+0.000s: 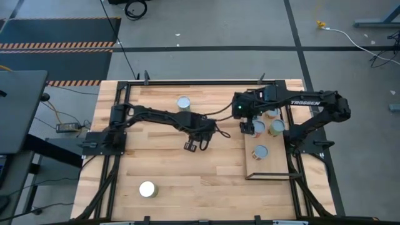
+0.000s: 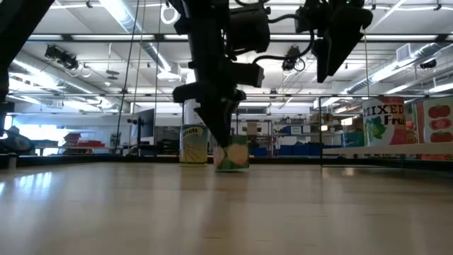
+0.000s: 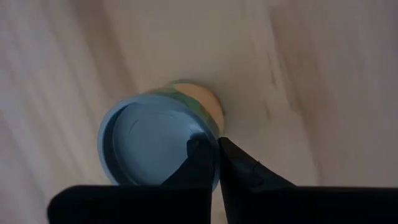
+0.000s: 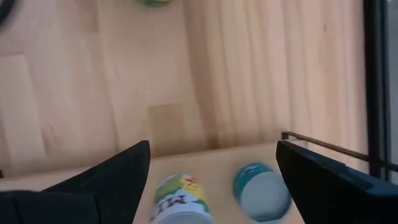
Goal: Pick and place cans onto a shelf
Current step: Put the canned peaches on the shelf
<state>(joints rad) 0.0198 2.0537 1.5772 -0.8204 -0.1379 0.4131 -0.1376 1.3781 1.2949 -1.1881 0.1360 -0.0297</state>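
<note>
My left gripper (image 1: 192,145) is at mid-table, shut on an upright can with a blue top (image 3: 149,143). In the low view this can (image 2: 232,157) is upright below the fingers. My right gripper (image 1: 253,129) is open and empty, raised over the far end of the shelf (image 1: 269,165), a light board in a thin black frame. Four cans stand on the shelf (image 1: 274,114) (image 1: 275,127) (image 1: 260,152). Two of them show below the open fingers in the right wrist view (image 4: 180,199) (image 4: 261,190). Other cans stand upright on the table at the far middle (image 1: 183,103) and near left (image 1: 147,189). My left gripper pinches the can's top rim (image 3: 214,134) at one side. One finger (image 3: 200,155) lies over the blue top and the other (image 3: 242,171) outside the wall. The fingers come from above, pointing down. The can is upright; whether its lower edge (image 2: 232,168) touches the table, I cannot tell.
The black table frame (image 1: 206,81) runs along the far edge and the sides. Bare wood lies between the held can and the shelf. The upright far can (image 2: 192,145) stands just behind the held one in the low view.
</note>
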